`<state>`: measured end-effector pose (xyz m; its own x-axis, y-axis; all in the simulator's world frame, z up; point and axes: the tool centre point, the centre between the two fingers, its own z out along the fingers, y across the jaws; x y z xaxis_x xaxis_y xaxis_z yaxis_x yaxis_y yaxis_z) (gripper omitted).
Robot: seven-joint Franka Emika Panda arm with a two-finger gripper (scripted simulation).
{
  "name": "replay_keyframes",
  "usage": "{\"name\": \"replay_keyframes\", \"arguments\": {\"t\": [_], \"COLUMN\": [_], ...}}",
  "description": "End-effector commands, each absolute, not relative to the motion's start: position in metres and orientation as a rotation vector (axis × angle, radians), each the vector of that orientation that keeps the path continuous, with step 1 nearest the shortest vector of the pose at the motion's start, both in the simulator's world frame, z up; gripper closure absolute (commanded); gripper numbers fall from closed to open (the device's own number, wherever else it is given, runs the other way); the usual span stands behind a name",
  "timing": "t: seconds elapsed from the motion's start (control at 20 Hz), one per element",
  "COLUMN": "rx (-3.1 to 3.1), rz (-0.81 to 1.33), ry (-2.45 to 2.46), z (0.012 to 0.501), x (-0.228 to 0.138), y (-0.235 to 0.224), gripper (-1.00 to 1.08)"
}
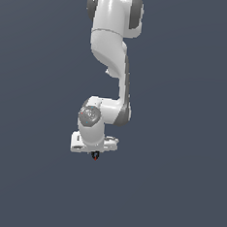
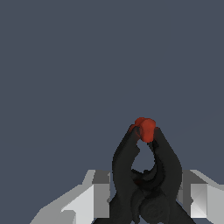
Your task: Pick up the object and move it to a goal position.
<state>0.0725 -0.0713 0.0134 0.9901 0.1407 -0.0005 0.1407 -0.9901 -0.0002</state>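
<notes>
1. Object (image 2: pixel 146 166), black and V-shaped with two prongs meeting at a small red tip, sits between the fingers (image 2: pixel 94 192) of my claw (image 2: pixel 146 192); I judge the claw pressed together on it, pinching its lower body.
2. Exterior view: the object (image 1: pixel 95 155) shows only as a dark speck with a touch of red, directly under my white claw (image 1: pixel 93 150). No counter or goal marker is visible in either view, so I cannot tell how high the load hangs.
3. Risk, slip: the grip looks to fall on a narrow, curved part of the prongs. A quick swing of the arm could let the piece rotate or slide out.
4. Risk, squeeze: the prongs appear able to pivot, so a harder pinch might spread the red tip and shift the hold.
5. Risk, placement: most of the object is hidden under my claw in the exterior view, so a tilt would go unnoticed there; the wrist view must serve as the check.
</notes>
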Motion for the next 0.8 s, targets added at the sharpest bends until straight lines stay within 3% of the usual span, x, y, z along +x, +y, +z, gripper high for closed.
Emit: {"name": "replay_keyframes", "arguments": {"t": [0.0, 0.75], "rx": [-3.134, -3.134], "rz": [0.0, 0.0], "ry": [-0.221, -0.221], "z": [0.014, 0.056], "x": [0.072, 0.039], "y": [-0.072, -0.11], "gripper": [1.08, 1.08]}}
